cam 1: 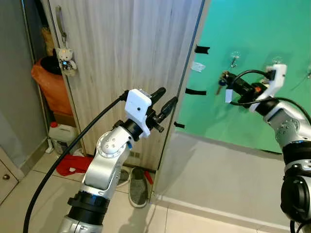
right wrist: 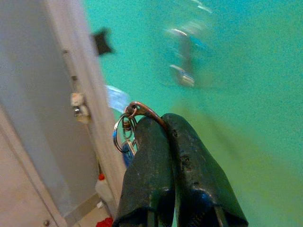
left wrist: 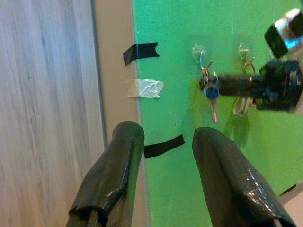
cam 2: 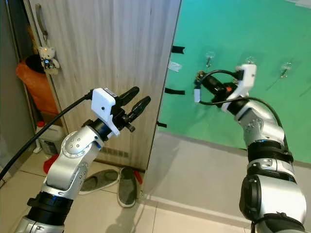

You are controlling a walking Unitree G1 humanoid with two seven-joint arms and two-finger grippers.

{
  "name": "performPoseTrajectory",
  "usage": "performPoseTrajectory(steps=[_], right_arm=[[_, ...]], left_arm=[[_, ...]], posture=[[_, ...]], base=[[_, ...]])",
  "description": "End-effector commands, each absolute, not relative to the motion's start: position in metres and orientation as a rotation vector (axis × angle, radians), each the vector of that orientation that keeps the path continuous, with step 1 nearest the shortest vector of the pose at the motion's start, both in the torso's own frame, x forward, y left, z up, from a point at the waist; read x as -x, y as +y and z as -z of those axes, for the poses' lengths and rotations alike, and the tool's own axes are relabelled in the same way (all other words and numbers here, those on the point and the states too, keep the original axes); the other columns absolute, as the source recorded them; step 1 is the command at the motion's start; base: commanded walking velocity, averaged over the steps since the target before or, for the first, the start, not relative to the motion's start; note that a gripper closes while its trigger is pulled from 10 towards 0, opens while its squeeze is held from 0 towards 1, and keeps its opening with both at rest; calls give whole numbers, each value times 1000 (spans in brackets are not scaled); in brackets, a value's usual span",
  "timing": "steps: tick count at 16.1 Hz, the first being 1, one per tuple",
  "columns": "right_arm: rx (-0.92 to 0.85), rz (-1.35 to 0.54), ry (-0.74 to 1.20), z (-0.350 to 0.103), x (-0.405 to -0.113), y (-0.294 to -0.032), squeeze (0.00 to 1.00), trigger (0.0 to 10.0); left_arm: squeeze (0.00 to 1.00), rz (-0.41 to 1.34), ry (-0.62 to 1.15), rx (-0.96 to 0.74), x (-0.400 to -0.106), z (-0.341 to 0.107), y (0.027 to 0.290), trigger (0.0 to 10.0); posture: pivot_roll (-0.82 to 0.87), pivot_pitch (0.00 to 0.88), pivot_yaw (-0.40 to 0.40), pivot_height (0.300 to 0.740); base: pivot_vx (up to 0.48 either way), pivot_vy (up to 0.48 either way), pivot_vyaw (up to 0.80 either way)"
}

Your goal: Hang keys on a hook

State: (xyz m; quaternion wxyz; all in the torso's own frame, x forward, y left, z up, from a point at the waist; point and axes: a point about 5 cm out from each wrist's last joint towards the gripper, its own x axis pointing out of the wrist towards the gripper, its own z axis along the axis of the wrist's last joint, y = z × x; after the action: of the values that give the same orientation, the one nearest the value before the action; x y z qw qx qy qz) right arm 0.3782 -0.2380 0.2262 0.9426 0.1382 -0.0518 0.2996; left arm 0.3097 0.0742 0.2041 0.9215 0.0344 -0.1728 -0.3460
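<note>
My right gripper (cam 1: 226,77) is raised to the green wall (cam 1: 252,29) and is shut on a key ring with a blue-headed key (left wrist: 211,93). The ring (right wrist: 124,134) hangs from the fingertips. The keys sit just below the leftmost clear hook (left wrist: 201,53); I cannot tell whether the ring touches it. Two more hooks (cam 1: 277,61) follow to the right. My left gripper (cam 1: 168,95) is open and held up in front of the wooden door, apart from the keys.
A pale wooden wardrobe door (cam 1: 121,43) stands left of the wall, a small teddy bear (cam 1: 65,59) hanging on its handle. Black tape strips (cam 1: 195,91) mark the wall's edge. Slippers (cam 1: 138,187), a red cloth (cam 1: 73,164), a white jug (cam 1: 60,136) and an orange bag (cam 1: 51,85) lie at lower left.
</note>
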Motion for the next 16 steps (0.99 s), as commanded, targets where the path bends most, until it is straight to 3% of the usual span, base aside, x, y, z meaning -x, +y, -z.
performPoseTrajectory(steps=[1, 6, 16], right_arm=[[-245, -629, -144, -237, -377, -239, 0, 0], [-221, -647, -212, -255, -375, -239, 0, 0], [-419, -450, -157, -241, -379, -266, 0, 0]], left_arm=[[0, 727, -369, -82, -309, -209, 69, 10000], [0, 731, -369, -82, -310, -209, 68, 10000], [0, 733, -370, -80, -310, -208, 67, 10000]], posture=[[-31, 0, -103, 740], [-34, 0, -105, 740], [-35, 0, -110, 740]], base=[[0, 0, 0], [0, 0, 0], [0, 0, 0]])
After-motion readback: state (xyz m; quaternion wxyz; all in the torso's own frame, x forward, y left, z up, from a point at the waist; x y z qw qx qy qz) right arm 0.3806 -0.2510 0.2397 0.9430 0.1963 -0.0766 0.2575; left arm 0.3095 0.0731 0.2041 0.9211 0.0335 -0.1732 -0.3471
